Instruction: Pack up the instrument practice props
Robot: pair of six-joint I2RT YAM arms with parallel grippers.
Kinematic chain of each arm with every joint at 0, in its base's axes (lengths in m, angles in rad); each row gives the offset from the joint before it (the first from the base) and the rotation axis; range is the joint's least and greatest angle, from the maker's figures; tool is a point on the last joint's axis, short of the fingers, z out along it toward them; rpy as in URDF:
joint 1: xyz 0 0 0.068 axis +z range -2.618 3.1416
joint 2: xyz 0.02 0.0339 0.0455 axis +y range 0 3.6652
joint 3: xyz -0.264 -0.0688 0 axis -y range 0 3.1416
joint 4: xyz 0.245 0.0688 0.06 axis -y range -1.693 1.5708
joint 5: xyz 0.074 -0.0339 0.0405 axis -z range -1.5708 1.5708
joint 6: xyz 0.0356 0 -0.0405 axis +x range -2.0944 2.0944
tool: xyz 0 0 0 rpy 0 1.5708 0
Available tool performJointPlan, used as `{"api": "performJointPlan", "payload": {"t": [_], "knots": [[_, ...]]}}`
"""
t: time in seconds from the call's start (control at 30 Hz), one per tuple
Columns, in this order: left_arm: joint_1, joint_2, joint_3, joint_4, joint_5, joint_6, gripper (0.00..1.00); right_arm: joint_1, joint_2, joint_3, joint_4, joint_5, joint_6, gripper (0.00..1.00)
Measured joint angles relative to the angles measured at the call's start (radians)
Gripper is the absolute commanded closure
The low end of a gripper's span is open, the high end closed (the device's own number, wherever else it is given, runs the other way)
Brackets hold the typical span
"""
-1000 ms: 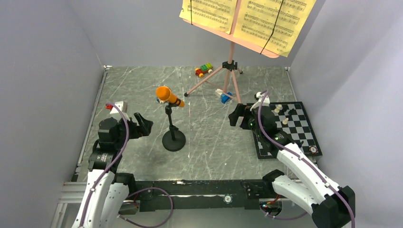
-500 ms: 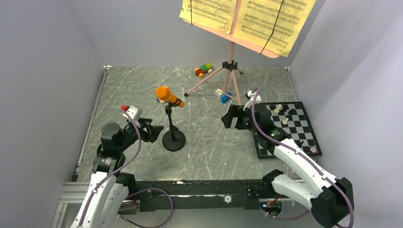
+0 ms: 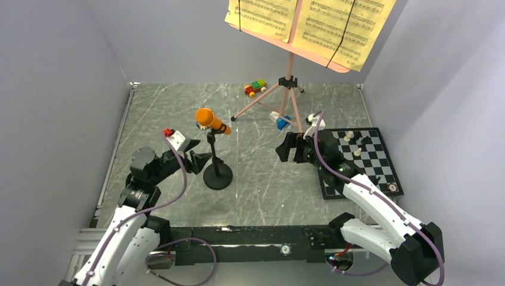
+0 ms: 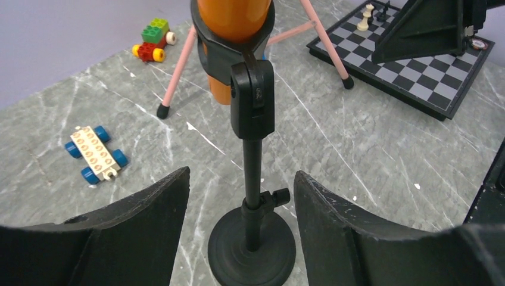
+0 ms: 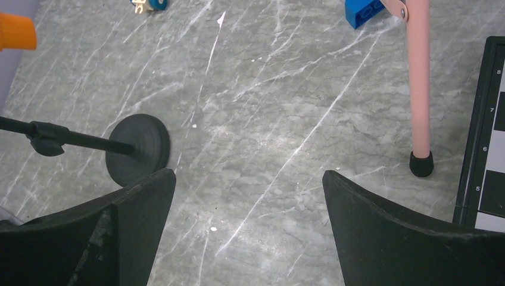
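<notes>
Left end effector (image 4: 241,177): released, jaws spread wide, nothing gripped. It sits well above the grey marbled surface (image 3: 262,179), pointing at the small black round-based mic stand (image 4: 251,245). In the left wrist view the stand's pole lines up with the gap between the jaws; no contact is visible.

The mic stand is upright on the surface, left of centre. The orange toy microphone (image 3: 209,120) is clipped in its top holder, tilted.

Right end effector (image 5: 247,176): released, jaws wide apart and holding nothing. It hangs above bare surface between the mic stand and the black-and-white chessboard (image 3: 369,159).

The chessboard lies flat at the right, with a few pieces on it.

The pink tripod music stand (image 3: 290,67) stands upright farther back, one foot near the chessboard's edge. A blue-and-white block car (image 3: 280,120) lies beside its legs, a red, green and yellow one (image 3: 255,88) behind them.

Yellow sheet-music pages (image 3: 309,24) rest on the stand's desk, held by black bands.
</notes>
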Motion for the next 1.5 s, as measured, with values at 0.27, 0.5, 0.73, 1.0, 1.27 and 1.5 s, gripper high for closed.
{"api": "performJointPlan", "payload": {"t": [0.27,0.5,0.73,1.0,1.27,1.5], "knots": [[-0.059,0.101,0.003,0.080,-0.010,-0.008,0.38,0.000,0.000,0.000,0.000,-0.010,0.000,0.01],[-0.101,0.175,0.002,0.160,-0.082,-0.063,0.60,0.000,0.001,0.000,0.007,-0.021,0.000,0.01],[-0.134,0.187,-0.010,0.199,-0.135,-0.107,0.83,0.002,0.002,0.000,0.007,-0.025,0.000,0.00],[-0.170,0.186,-0.021,0.225,-0.178,-0.116,1.00,0.023,0.016,0.000,0.012,-0.071,-0.005,0.00],[-0.206,0.174,-0.036,0.255,-0.192,-0.158,1.00,0.093,0.049,0.023,0.019,-0.115,-0.018,0.01],[-0.282,0.176,-0.065,0.341,-0.192,-0.213,1.00,0.113,0.091,0.043,0.063,-0.186,0.031,0.03]]}}
